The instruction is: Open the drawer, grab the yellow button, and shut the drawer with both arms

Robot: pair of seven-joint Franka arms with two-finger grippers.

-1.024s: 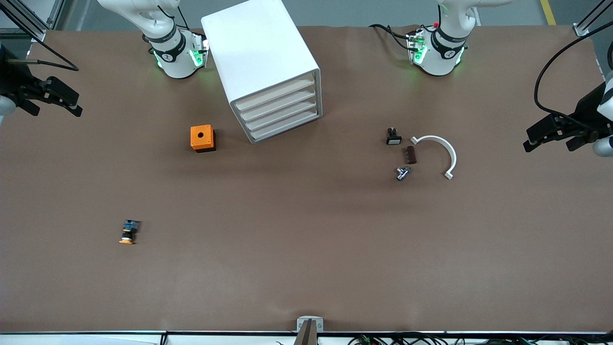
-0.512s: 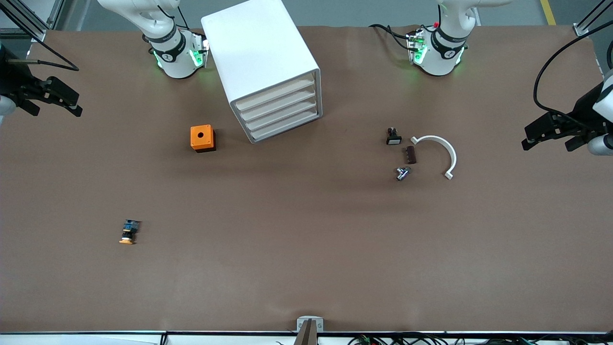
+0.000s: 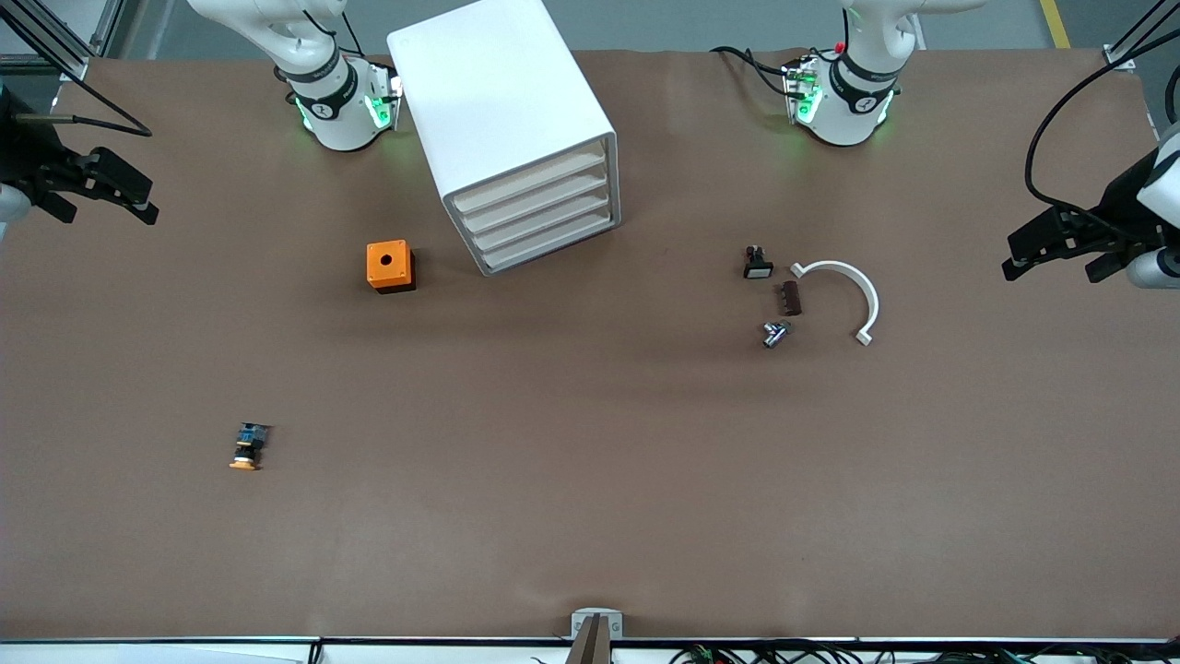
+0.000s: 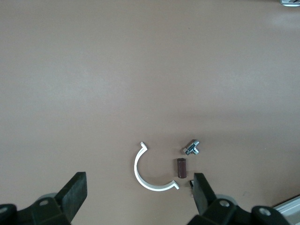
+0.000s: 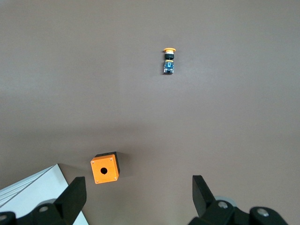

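Observation:
The white drawer cabinet (image 3: 516, 138) stands near the robots' bases with all its drawers shut; its corner shows in the right wrist view (image 5: 37, 192). The button (image 3: 247, 446), with orange cap, black body and blue rear end, lies on the table nearer the front camera, toward the right arm's end; it also shows in the right wrist view (image 5: 169, 61). My right gripper (image 3: 106, 217) hangs open and empty over the right arm's end of the table (image 5: 138, 190). My left gripper (image 3: 1056, 267) hangs open and empty over the left arm's end (image 4: 139, 187).
An orange box with a round hole (image 3: 390, 266) (image 5: 105, 168) sits beside the cabinet. Toward the left arm's end lie a white half ring (image 3: 853, 286) (image 4: 147, 180), a brown part (image 3: 791, 298) (image 4: 181, 168), a metal part (image 3: 776, 333) (image 4: 192, 147) and a black part with a white face (image 3: 757, 263).
My left gripper has drifted slightly toward the bases' side and the table's middle. The right arm and everything on the table stay as they were.

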